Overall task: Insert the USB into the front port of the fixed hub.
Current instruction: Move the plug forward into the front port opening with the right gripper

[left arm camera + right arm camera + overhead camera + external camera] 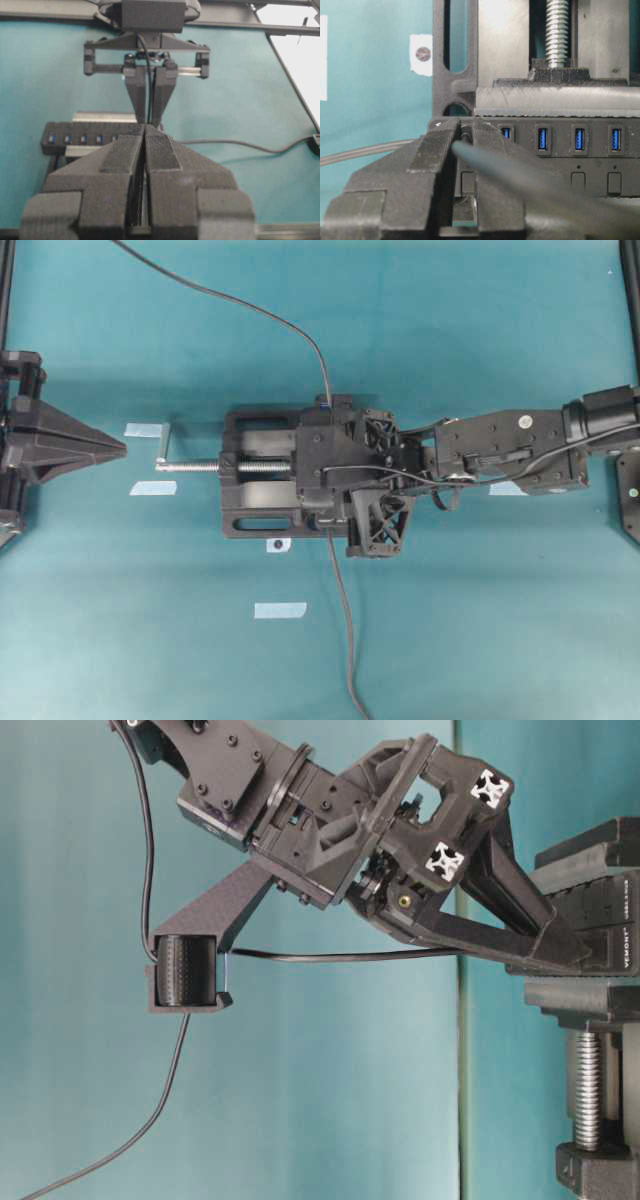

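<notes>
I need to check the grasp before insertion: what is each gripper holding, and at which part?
The right gripper holds the small dark USB plug at its cable end, against the long black hub. The left gripper holds nothing.

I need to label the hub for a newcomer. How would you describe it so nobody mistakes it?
Find the black vise with the silver screw. Clamped in it lies the fixed hub, a narrow black strip; only it has a row of blue ports.

white lettering reading "vemont" runs vertically up the black hub clamped in the vise [605, 920]; a smaller line beside it is illegible.
</notes>
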Robot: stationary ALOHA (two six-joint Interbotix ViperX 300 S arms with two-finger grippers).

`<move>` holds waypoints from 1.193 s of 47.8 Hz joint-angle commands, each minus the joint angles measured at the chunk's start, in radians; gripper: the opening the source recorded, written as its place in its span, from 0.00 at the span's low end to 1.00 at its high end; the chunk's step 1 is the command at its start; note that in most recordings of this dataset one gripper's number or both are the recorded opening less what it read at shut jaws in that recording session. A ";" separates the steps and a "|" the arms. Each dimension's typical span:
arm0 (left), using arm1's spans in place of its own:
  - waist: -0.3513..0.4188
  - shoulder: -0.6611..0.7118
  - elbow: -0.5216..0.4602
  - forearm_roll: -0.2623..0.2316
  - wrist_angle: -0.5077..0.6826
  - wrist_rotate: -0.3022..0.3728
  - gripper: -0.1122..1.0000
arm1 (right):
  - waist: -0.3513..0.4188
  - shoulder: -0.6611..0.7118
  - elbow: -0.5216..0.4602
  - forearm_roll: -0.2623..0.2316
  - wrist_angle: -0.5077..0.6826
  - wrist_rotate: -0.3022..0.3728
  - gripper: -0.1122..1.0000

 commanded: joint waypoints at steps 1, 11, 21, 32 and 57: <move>-0.002 0.005 -0.011 0.003 -0.005 -0.002 0.10 | 0.015 0.012 0.011 0.006 0.006 0.009 0.14; -0.002 0.005 -0.011 0.003 -0.005 -0.002 0.10 | 0.015 0.011 0.006 0.006 0.009 0.009 0.14; -0.002 0.005 -0.011 0.003 -0.005 -0.002 0.10 | 0.014 0.009 0.005 0.006 0.011 0.011 0.14; -0.002 0.005 -0.014 0.005 -0.005 -0.002 0.10 | 0.014 0.006 0.005 0.006 0.009 0.011 0.14; -0.002 -0.002 -0.014 0.003 -0.005 -0.002 0.10 | 0.014 -0.021 0.005 0.008 -0.043 0.009 0.14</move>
